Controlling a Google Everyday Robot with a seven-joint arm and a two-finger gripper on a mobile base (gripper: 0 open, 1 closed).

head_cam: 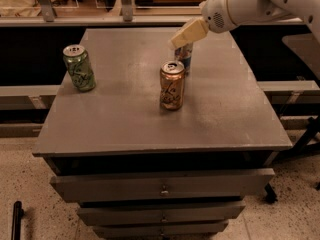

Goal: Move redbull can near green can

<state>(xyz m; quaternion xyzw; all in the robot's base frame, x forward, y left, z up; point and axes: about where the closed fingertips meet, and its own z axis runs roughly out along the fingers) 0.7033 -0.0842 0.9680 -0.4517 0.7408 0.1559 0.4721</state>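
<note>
The redbull can point(185, 57) stands upright at the back middle of the grey table point(125, 119); only its lower blue-and-silver part shows, its top hidden behind the gripper. The green can point(79, 67) stands upright near the table's left edge, far to the left of the redbull can. My gripper point(186, 34), pale and cream-coloured, reaches in from the upper right and hangs right over the top of the redbull can.
A copper-orange can point(172, 85) stands upright just in front of the redbull can, near the table's middle. The table has drawers point(162, 184) below its front edge. A shelf and dark rails run behind the table.
</note>
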